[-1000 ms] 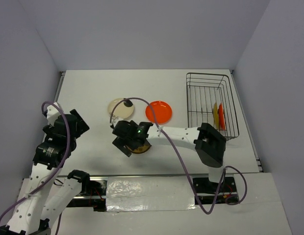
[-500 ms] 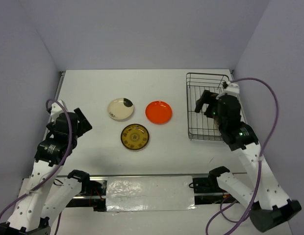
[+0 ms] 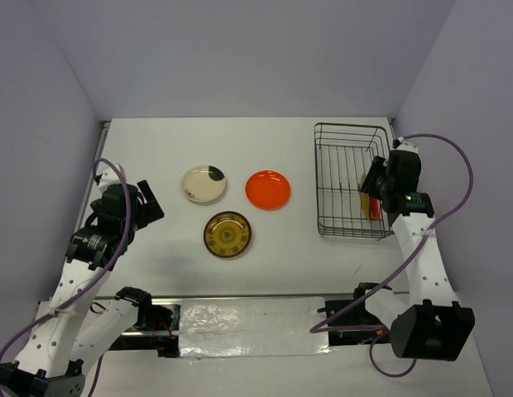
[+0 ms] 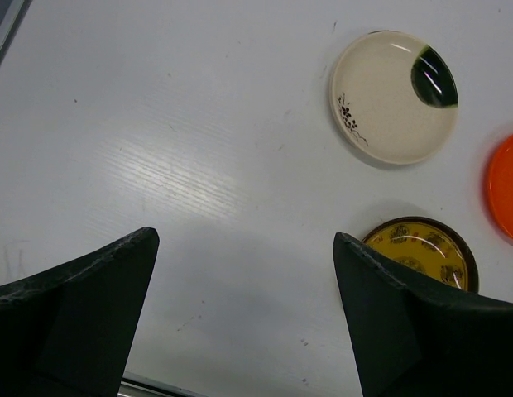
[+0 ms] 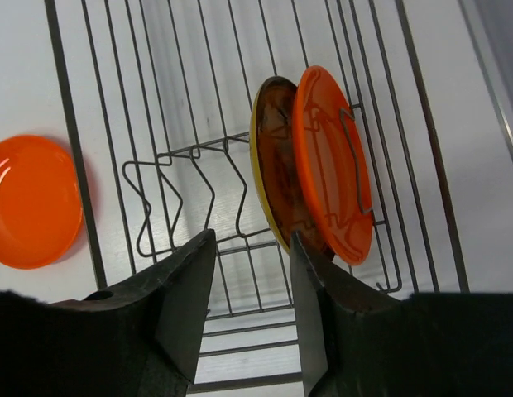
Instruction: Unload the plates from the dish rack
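Note:
The dish rack stands at the right rear and holds two plates on edge: an amber plate and an orange plate. My right gripper hovers over them. In the right wrist view its jaws stand partly apart over rack wires, nothing between them. The right finger's tip is above the rim of the amber plate; the orange plate leans behind it. A cream plate, an orange plate and an amber plate lie flat on the table. My left gripper is open over bare table.
The left part of the rack has empty wire slots. The flat orange plate lies just left of the rack. White walls close in the table on three sides. The arm bases and cables sit along the near edge.
My right arm swung from the table's middle, leaving the amber plate there, over to the rack, and its jaws narrowed. The left arm shifted slightly.

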### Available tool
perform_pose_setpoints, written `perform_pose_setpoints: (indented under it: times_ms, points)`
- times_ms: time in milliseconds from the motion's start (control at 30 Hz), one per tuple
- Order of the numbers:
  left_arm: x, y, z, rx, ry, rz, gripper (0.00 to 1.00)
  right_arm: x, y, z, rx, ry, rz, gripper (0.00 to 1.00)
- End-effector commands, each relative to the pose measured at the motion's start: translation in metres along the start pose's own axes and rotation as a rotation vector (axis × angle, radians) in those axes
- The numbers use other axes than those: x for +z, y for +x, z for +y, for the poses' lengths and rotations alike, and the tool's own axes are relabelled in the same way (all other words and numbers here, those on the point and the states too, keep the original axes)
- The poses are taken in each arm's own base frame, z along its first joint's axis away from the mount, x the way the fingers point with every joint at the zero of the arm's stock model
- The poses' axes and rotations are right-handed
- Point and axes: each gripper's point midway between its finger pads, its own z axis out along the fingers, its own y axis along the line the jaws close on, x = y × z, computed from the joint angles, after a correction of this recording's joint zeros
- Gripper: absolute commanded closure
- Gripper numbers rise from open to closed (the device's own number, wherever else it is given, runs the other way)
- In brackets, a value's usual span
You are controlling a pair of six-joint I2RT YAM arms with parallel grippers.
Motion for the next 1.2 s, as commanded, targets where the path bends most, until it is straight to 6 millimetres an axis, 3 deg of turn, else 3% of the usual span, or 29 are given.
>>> perform_pose_setpoints:
  times_ms: [0,467,633,700,1033,1167]
  points:
    - [0.002,-0.005,-0.009,0.019,0.042,-0.018,0.01,0.011,-0.010,0.004,-0.051,-0.028,-0.020,0.52]
    - [0.008,0.000,-0.012,0.033,0.037,0.009,0.01,0.046,0.007,-0.005,-0.108,0.015,0.072,0.59]
    - [0.010,0.001,-0.013,0.039,0.040,0.019,0.00,0.057,0.013,-0.004,-0.130,0.003,0.111,0.76]
    - [0.010,0.002,-0.013,0.039,0.039,0.020,0.00,0.059,0.013,-0.003,-0.156,-0.008,0.108,0.87]
    - [0.011,0.002,-0.012,0.036,0.029,0.021,0.01,0.053,0.011,-0.004,-0.217,-0.025,0.082,0.96]
    - [0.009,0.001,-0.011,0.030,0.028,0.014,0.00,0.048,0.010,-0.004,-0.319,-0.059,0.061,1.00]
